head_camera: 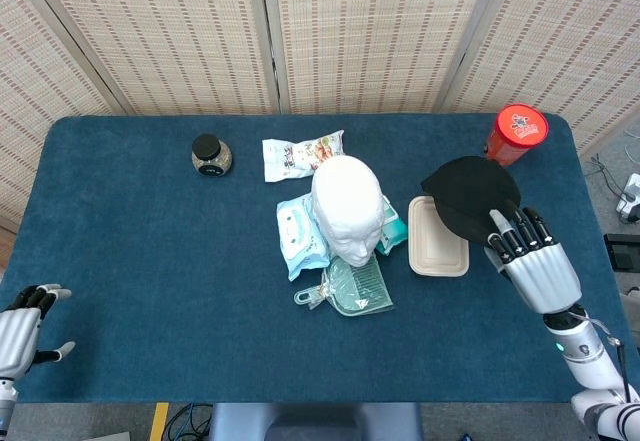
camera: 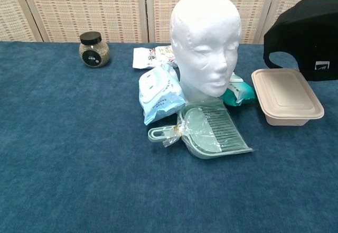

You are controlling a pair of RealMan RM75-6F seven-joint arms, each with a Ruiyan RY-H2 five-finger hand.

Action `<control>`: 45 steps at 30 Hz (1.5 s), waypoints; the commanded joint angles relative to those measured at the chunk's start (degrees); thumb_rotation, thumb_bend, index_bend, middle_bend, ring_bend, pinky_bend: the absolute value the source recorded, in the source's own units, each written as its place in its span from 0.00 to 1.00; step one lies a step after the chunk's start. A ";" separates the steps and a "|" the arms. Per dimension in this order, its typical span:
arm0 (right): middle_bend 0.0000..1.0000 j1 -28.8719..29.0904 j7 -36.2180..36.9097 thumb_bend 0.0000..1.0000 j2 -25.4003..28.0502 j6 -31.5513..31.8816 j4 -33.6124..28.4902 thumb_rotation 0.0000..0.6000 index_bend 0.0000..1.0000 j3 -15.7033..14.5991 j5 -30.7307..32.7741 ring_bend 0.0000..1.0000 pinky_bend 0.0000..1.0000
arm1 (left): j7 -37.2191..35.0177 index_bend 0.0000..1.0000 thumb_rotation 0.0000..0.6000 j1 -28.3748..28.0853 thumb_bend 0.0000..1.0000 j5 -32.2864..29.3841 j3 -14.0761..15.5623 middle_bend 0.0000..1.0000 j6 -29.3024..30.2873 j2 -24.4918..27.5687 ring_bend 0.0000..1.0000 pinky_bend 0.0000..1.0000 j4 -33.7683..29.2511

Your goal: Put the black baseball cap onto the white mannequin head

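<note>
The white mannequin head [head_camera: 346, 207] [camera: 206, 44] stands upright at the table's middle, bare on top. My right hand [head_camera: 532, 259] holds the black baseball cap [head_camera: 468, 197] [camera: 305, 36] lifted off the table, to the right of the head and above the beige container. The fingers grip the cap's near edge. In the chest view only the cap shows, not the hand. My left hand [head_camera: 22, 328] hovers over the table's near left corner, fingers apart, holding nothing.
A beige lidded container [head_camera: 437, 249] [camera: 287, 95] lies under the cap. Around the head are a green dustpan [camera: 211, 132], wipe packs [camera: 159, 93], a snack bag [head_camera: 300, 153], a black-lidded jar [head_camera: 210, 155] and a red can [head_camera: 516, 133].
</note>
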 commanded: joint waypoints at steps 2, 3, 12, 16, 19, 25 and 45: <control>0.36 0.73 -2.73 0.47 2.63 -0.02 -2.99 1.00 0.74 1.00 -0.85 0.21 0.33 | 0.15 0.28 1.00 0.06 0.02 -0.09 0.03 0.23 0.03 -0.02 0.16 0.41 0.04; 0.36 0.93 -3.54 0.47 3.42 -0.15 -3.93 1.00 0.74 1.24 -1.04 0.21 0.33 | 0.01 0.28 1.00 0.14 0.02 0.06 0.13 0.23 0.11 0.05 0.16 0.41 0.08; 0.36 3.46 -8.14 0.47 7.69 -2.54 -9.22 1.00 0.74 3.77 -1.83 0.21 0.33 | -0.26 0.28 1.00 0.11 0.02 0.32 0.09 0.23 0.20 0.09 0.16 0.41 0.09; 0.36 5.98 -10.67 0.47 8.65 -4.46 -11.33 1.00 0.74 5.16 -2.89 0.21 0.33 | -0.30 0.28 1.00 0.18 0.02 0.32 0.10 0.23 0.27 0.14 0.16 0.41 0.08; 0.36 7.98 -12.36 0.47 8.92 -6.08 -12.79 1.00 0.74 6.14 -3.61 0.21 0.33 | -0.49 0.28 1.00 0.20 0.02 0.30 0.06 0.23 0.30 0.28 0.16 0.41 0.01; 0.36 11.68 -14.88 0.47 8.15 -9.77 -14.16 1.00 0.74 7.76 -4.18 0.21 0.33 | -0.91 0.28 1.00 0.30 0.02 0.36 -0.03 0.23 0.51 0.62 0.16 0.41 -0.13; 0.36 21.62 -22.49 0.47 7.28 -18.54 -18.78 1.00 0.74 7.37 -12.04 0.21 0.33 | -1.82 0.28 1.00 0.35 0.02 0.08 -0.02 0.23 0.08 1.09 0.16 0.41 0.00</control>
